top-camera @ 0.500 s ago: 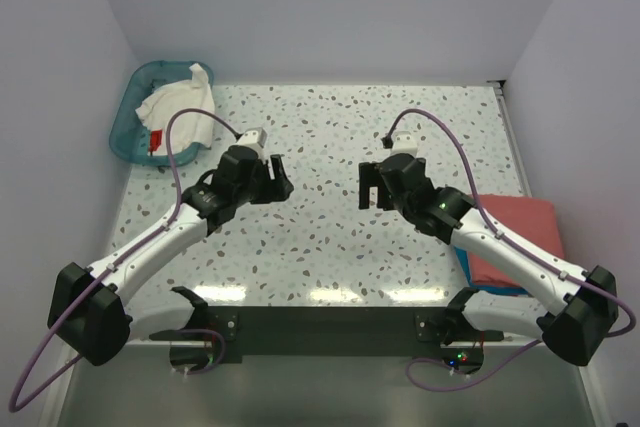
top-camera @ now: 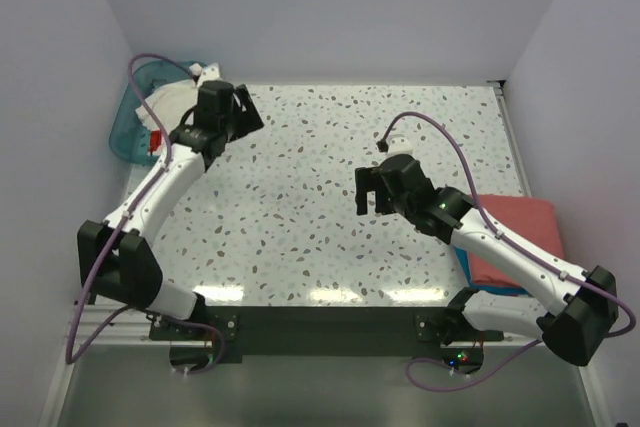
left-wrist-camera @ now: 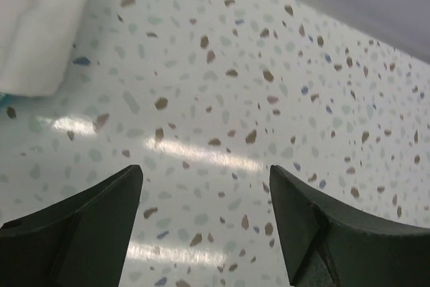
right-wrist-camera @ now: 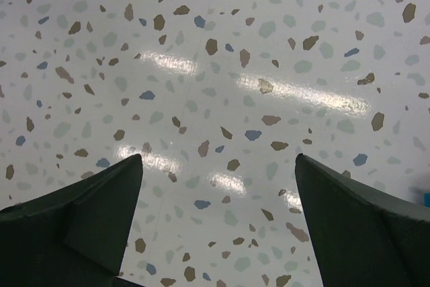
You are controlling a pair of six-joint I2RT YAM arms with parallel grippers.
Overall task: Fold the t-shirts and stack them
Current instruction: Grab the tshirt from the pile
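A cream-white t-shirt (top-camera: 172,104) with red marks lies crumpled in the teal tub at the far left; its edge shows at the top left of the left wrist view (left-wrist-camera: 40,25). A folded salmon-red t-shirt (top-camera: 515,237) lies at the right edge on a bright blue t-shirt (top-camera: 468,269), of which only a strip shows. My left gripper (top-camera: 243,112) is open and empty over the table just right of the tub. My right gripper (top-camera: 371,190) is open and empty over the middle of the table.
The translucent teal tub (top-camera: 128,119) stands at the far left corner. The speckled table (top-camera: 300,217) is walled on the left, back and right. The right arm crosses above the folded shirts.
My left arm has swung from the table's middle to the far left, beside the tub. The right arm has barely moved.
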